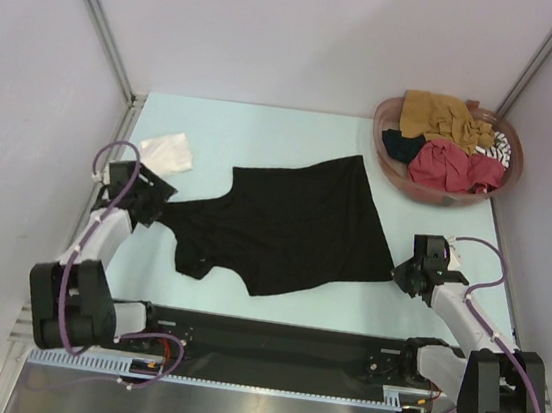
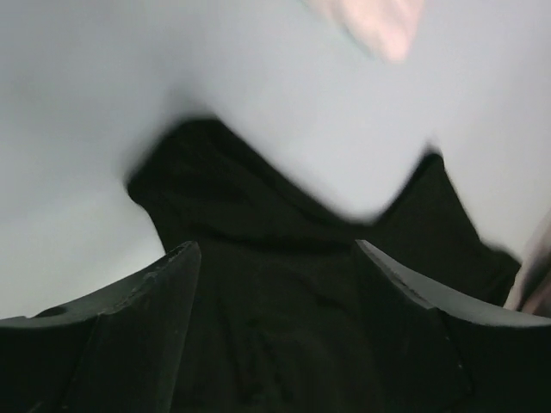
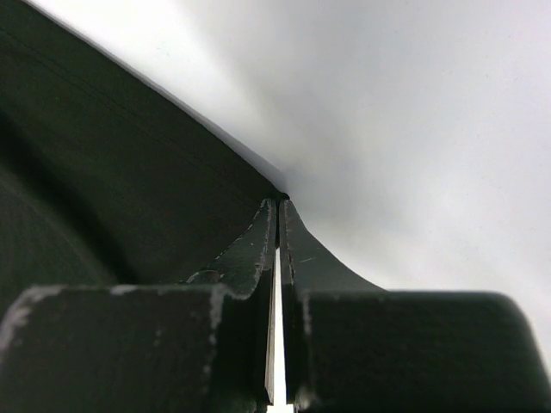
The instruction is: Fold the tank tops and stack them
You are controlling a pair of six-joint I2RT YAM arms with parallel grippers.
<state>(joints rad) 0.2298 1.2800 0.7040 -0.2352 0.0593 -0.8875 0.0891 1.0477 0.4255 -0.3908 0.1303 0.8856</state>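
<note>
Black cloth, thin and limp: the black tank top [image 1: 289, 223] lies opened out, approx. flat, at ctr of the table [image 1: 265, 135]. Straps point twd the left arm, hem twd the right. Outline is irregular, the hem edge runs slanted, and there are soft wrinkles nr the armholes.

Handling (judgement):
- Light, no stiffness; will sag and crease wherever unsupported.
- Matt surface, prob. grips the smooth table somewhat, so dragging may bunch it.
- Not fragile.
- Take hold at edges w/ a pinch: strap ends on one side, hem corner on the other.
- Lift both ends together to keep the panel taut for the fold. A single-point lift would likely let it collapse.

End effectors:
- The left gripper [image 2: 274, 254] is over the strap end, jaws wide apart, cloth beneath and between them, nothing clamped.
- The right gripper [image 3: 277, 205] is at the hem's near-right corner, jaws closed tight. Its tip meets the cloth edge, but whether a ply is pinched cannot be told.

Surroundings:
- The white tank top [image 1: 167, 153], folded into a small pad, lies just beyond the left gripper, apart from the black one.
- At far right, a round reddish-brown plastic basket [image 1: 389, 168] holds crumpled items: mustard-brown top [image 1: 443, 116], red top [image 1: 452, 168], striped top [image 1: 500, 145] and a small black piece [image 1: 400, 143].
- The table is pale blue-green, smooth and matt.
</note>
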